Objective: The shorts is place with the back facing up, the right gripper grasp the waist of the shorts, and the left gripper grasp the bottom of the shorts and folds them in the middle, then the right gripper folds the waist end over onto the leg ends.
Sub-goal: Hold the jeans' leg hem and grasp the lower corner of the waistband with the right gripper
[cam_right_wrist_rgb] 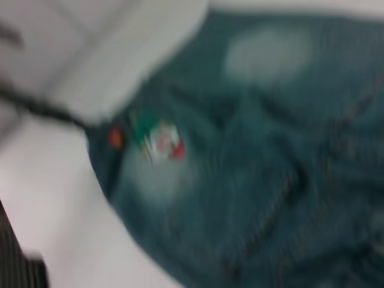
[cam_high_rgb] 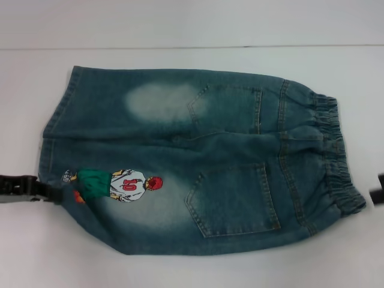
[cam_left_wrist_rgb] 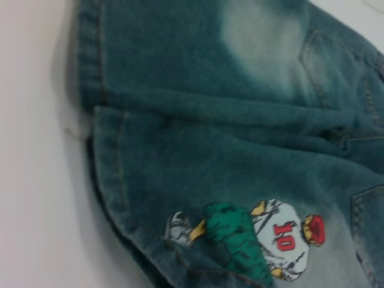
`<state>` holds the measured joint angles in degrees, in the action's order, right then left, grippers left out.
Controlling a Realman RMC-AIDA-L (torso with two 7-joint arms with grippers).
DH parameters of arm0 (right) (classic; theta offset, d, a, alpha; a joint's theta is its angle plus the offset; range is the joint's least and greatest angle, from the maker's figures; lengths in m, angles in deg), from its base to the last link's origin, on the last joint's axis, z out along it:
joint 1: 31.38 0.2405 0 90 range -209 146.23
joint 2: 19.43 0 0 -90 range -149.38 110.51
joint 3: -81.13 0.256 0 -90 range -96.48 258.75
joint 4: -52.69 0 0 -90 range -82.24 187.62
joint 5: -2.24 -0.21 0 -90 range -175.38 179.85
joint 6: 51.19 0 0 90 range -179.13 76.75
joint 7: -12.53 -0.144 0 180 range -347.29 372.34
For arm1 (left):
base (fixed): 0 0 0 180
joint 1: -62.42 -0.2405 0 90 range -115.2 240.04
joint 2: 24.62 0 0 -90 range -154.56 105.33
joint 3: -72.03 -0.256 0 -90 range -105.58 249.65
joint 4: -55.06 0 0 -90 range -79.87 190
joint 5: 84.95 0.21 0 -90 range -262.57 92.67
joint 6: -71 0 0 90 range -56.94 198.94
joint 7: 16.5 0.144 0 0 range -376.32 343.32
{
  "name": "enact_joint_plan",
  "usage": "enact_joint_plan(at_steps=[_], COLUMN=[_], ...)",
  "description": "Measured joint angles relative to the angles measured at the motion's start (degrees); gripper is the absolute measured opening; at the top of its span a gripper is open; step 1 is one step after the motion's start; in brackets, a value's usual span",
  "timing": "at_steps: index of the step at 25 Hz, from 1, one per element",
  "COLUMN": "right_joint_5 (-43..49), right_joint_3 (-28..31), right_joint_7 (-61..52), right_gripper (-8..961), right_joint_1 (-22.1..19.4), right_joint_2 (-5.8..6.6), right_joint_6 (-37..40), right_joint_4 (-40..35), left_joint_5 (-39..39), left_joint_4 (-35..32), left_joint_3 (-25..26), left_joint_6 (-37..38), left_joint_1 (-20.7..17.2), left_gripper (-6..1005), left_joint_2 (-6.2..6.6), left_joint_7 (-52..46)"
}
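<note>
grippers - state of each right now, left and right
left gripper: at the leg hem of the shorts by the cartoon print; shut on the fabric.
right gripper: barely in view beside the waist; cannot be told.

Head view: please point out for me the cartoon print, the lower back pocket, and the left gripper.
cartoon print [cam_high_rgb: 123, 185], head view, on the white shirt with the number 10.
lower back pocket [cam_high_rgb: 234, 199], head view, on the middle of the pocket panel.
left gripper [cam_high_rgb: 53, 193], head view, at the fingers by the leg hem.
</note>
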<state>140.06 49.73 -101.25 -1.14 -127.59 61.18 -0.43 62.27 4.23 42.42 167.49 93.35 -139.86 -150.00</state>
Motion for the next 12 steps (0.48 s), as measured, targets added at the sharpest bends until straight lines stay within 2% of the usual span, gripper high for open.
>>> enact_joint_plan(at_steps=[5,12], right_joint_5=[10.0,15.8], right_joint_3=[-4.5,-10.3], right_joint_7=[1.2,0.5], right_gripper=[756,750], right_joint_1=[3.3,6.1], right_joint_2=[-0.80,-2.22], right_joint_6=[-1.0,-4.7], right_joint_4=[-0.4,0.4], left_joint_5=[-1.1,-2.2], left_joint_4=[0.0,0.1], left_joint_3=[0.2,0.2], left_joint_6=[0.0,0.0], left_joint_1=[0.2,-0.1], left_gripper=[56,53], left_joint_2=[-0.15,-0.10], left_joint_7=[0.5,0.7])
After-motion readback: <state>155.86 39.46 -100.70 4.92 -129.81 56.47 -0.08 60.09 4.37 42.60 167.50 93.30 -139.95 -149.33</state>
